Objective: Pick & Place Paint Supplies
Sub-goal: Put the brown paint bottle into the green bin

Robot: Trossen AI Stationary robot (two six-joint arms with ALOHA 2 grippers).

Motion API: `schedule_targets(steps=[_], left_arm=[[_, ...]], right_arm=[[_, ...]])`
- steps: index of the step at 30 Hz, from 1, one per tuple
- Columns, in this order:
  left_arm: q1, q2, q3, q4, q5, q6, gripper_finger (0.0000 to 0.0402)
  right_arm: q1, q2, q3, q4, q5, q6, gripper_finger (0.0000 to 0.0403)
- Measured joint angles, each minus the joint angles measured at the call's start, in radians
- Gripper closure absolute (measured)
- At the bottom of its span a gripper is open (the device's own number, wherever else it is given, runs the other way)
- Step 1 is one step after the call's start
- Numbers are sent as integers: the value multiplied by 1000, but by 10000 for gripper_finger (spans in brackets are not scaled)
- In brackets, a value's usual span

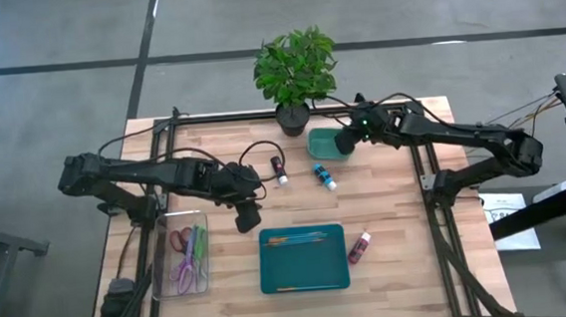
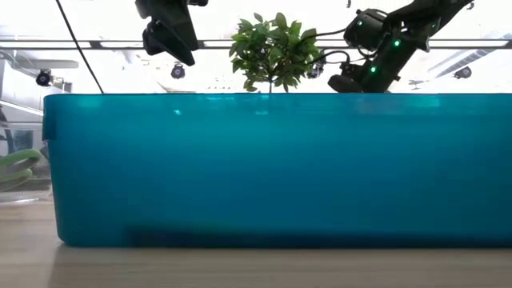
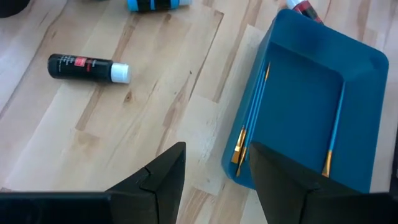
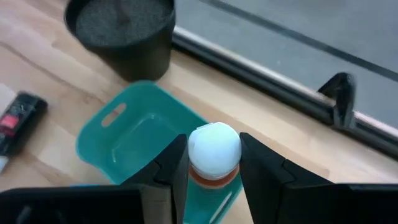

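Note:
My right gripper [image 1: 346,144] is at the far side of the table, above a small teal bin [image 4: 134,140] next to the plant pot, and is shut on a paint bottle with a white cap [image 4: 214,148]. My left gripper [image 3: 214,163] hangs open over bare wood, just left of the teal tray [image 3: 311,93]. Two brushes [image 3: 252,112] lie in that tray by its far wall and a third one [image 3: 333,127] lies by its near wall. A black bottle [image 1: 279,171], a blue bottle [image 1: 324,176] and a dark red bottle [image 1: 359,246] lie on their sides on the table. My right gripper pinches the bottle between its two fingers, just below the white cap, at the reddish band [image 4: 214,177]. The fingers slant down toward the table's far edge. The bottle is lifted clear above the small bin, cap end toward the wrist; its lower part is hidden.
A potted plant [image 1: 295,73] stands at the far edge beside the small bin. A clear container [image 1: 188,253] with scissors lies at the near left. Black frame rails run along the table's left and right sides. Bare wood lies between the tray and the loose bottles.

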Motion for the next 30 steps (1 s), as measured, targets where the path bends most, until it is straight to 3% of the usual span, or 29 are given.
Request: schedule_targets(steps=[30], left_arm=[[0,0,0,3,21,-23,218]], right_arm=[[-51,23,-16,71,19,-134,296]])
